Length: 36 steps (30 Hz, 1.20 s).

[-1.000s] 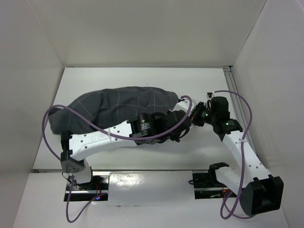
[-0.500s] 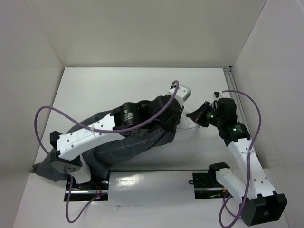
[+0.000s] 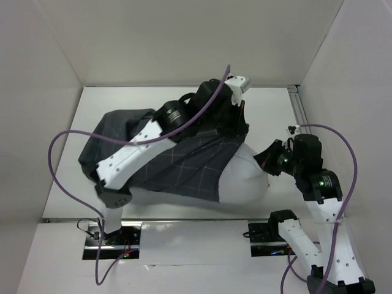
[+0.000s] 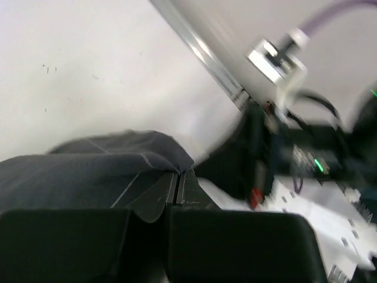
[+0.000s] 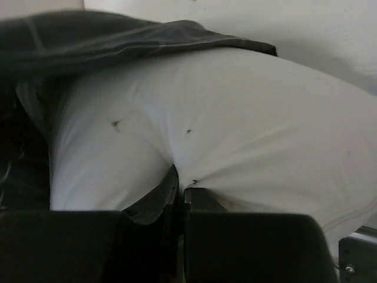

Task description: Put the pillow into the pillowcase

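L gripper is clamped narrow on a fold of the pillowcase. R gripper is pinched closed on pillow cloth. Change vs half a sec ago: the bundle was slumped twd the near-left corner of the worktop. Now the L arm has swung up twd the far edge, hauling case fabric w/ it, while R has drawn back twd the near-right corner. Result: case stretched across the middle, pillow's white end poking out near-right, rest covered. Looks mostly in, so the pull-apart seems to be working. Remaining job is prob. getting the mouth over that bare end. Risk: a pinch slips and the fabric rebounds.
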{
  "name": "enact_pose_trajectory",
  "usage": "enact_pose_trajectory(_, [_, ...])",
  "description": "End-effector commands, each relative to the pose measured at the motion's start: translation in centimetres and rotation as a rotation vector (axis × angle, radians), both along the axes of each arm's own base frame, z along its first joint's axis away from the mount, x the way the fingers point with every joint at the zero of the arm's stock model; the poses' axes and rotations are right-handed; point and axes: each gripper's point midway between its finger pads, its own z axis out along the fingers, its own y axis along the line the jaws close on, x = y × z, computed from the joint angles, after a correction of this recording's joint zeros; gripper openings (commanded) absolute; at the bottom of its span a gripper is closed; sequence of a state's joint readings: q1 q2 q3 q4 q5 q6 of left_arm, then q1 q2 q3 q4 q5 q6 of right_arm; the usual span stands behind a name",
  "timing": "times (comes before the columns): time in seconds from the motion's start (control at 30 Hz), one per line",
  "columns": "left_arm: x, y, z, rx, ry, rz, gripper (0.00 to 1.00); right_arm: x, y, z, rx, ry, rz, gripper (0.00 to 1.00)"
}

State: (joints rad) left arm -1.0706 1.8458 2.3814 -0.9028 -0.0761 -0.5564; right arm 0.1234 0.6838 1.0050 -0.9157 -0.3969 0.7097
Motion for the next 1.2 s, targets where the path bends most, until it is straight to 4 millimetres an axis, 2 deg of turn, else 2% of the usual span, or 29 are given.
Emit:
enact_pose_trajectory(0.0, [7.6, -4.0, -0.7, -0.192, 0.071, -0.049, 0.00, 0.2, 1.4, -1.8, 0.075, 0.107, 0.039, 0.00])
enact_pose_trajectory(0.03, [9.1, -4.1, -1.9, -0.180, 0.086, -0.035, 0.00, 1.2, 1.2, -2.9, 0.060, 0.126, 0.020, 0.00])
enact_pose_trajectory(0.07, [10.7, -4.3, -4.8, -0.135, 0.125, -0.012, 0.00, 3.0, 0.6, -3.0, 0.036, 0.091, -0.034, 0.00])
enact_pose_trajectory(0.1, [11.1, -4.1, -5.5, -0.125, 0.144, -0.014, 0.00, 4.2, 0.1, -3.3, 0.023, 0.079, -0.066, 0.00])
enact_pose_trajectory(0.13, [11.4, -3.8, -5.9, -0.117, 0.145, -0.021, 0.20, 5.8, -0.2, -4.2, 0.006, 0.094, -0.088, 0.00])
enact_pose_trajectory(0.17, [11.9, -3.2, -6.0, -0.109, 0.136, -0.015, 0.31, 7.9, -1.2, -3.9, -0.007, 0.047, -0.144, 0.00])
enact_pose_trajectory(0.2, [11.3, -2.5, -4.5, -0.122, 0.110, -0.021, 0.42, 9.1, -1.6, -4.4, -0.006, 0.044, -0.161, 0.00])
enact_pose_trajectory(0.23, [11.5, -1.7, -3.8, -0.114, 0.077, 0.010, 0.56, 10.3, -2.2, -4.9, -0.014, 0.044, -0.178, 0.03])
enact_pose_trajectory(0.27, [11.6, -1.0, -3.5, -0.098, 0.046, 0.023, 0.78, 11.9, -3.4, -6.2, -0.015, 0.084, -0.208, 0.10])
enact_pose_trajectory(0.3, [11.5, -0.1, -2.8, -0.092, 0.026, 0.045, 0.84, 13.4, -4.0, -6.2, -0.007, 0.059, -0.213, 0.28])
enact_pose_trajectory(0.33, [11.1, 1.3, -0.9, -0.104, -0.006, 0.080, 0.85, 14.1, -4.9, -6.6, -0.009, 0.074, -0.226, 0.37])
enact_pose_trajectory(0.37, [11.0, 2.0, -1.1, -0.082, -0.014, 0.096, 0.85, 15.2, -5.8, -7.2, -0.020, 0.096, -0.234, 0.45])
enact_pose_trajectory(0.4, [10.8, 2.8, -0.9, -0.068, -0.029, 0.109, 0.79, 15.9, -7.2, -7.0, -0.012, 0.087, -0.258, 0.53])
enact_pose_trajectory(0.43, [11.2, 3.7, -1.1, -0.045, -0.038, 0.158, 0.75, 16.1, -8.2, -6.9, -0.018, 0.094, -0.280, 0.56])
enact_pose_trajectory(0.47, [10.5, 4.6, -1.9, 0.004, -0.029, 0.174, 0.73, 16.1, -9.0, -6.3, -0.027, 0.069, -0.285, 0.66])
enact_pose_trajectory(0.5, [10.5, 5.4, -2.7, 0.037, -0.021, 0.202, 0.71, 15.8, -10.7, -6.0, -0.033, 0.064, -0.331, 0.72])
enact_pose_trajectory(0.53, [11.1, 6.2, -4.0, 0.089, -0.022, 0.245, 0.71, 15.5, -11.4, -5.6, -0.042, 0.052, -0.349, 0.78])
enact_pose_trajectory(0.57, [10.1, 6.4, -5.8, 0.147, 0.002, 0.245, 0.71, 15.1, -12.0, -4.3, -0.054, 0.003, -0.364, 0.84])
enact_pose_trajectory(0.6, [9.7, 6.8, -6.4, 0.171, -0.002, 0.260, 0.73, 14.6, -12.9, -4.0, -0.079, -0.009, -0.377, 0.87])
enact_pose_trajectory(0.67, [9.1, 7.0, -9.6, 0.274, 0.002, 0.293, 0.80, 13.5, -12.7, -3.3, -0.103, -0.030, -0.363, 0.92])
enact_pose_trajectory(0.73, [9.0, 7.6, -11.1, 0.345, -0.003, 0.344, 0.83, 12.1, -12.1, -4.5, -0.120, 0.004, -0.325, 0.94])
enact_pose_trajectory(0.83, [8.1, 8.4, -13.3, 0.451, -0.003, 0.400, 0.83, 9.7, -10.7, -6.1, -0.149, 0.033, -0.248, 0.95])
enact_pose_trajectory(0.87, [8.5, 8.7, -13.9, 0.475, -0.006, 0.435, 0.83, 9.1, -10.2, -6.6, -0.154, 0.043, -0.233, 0.97])
enact_pose_trajectory(0.9, [8.1, 8.4, -15.2, 0.494, 0.014, 0.433, 0.83, 8.1, -10.3, -7.1, -0.179, 0.045, -0.235, 0.97])
enact_pose_trajectory(1.0, [7.9, 9.2, -17.3, 0.555, 0.023, 0.468, 0.83, 6.1, -9.2, -8.1, -0.192, 0.068, -0.201, 1.00])
enact_pose_trajectory(1.07, [8.1, 9.7, -18.0, 0.581, 0.023, 0.502, 0.81, 5.0, -7.9, -9.3, -0.162, 0.094, -0.144, 1.00])
enact_pose_trajectory(1.1, [8.2, 9.9, -19.0, 0.612, 0.031, 0.518, 0.79, 4.5, -7.2, -9.6, -0.145, 0.098, -0.114, 1.00])
enact_pose_trajectory(1.17, [8.4, 10.2, -19.7, 0.632, 0.037, 0.547, 0.74, 3.7, -5.8, -10.8, -0.098, 0.110, -0.056, 1.00])
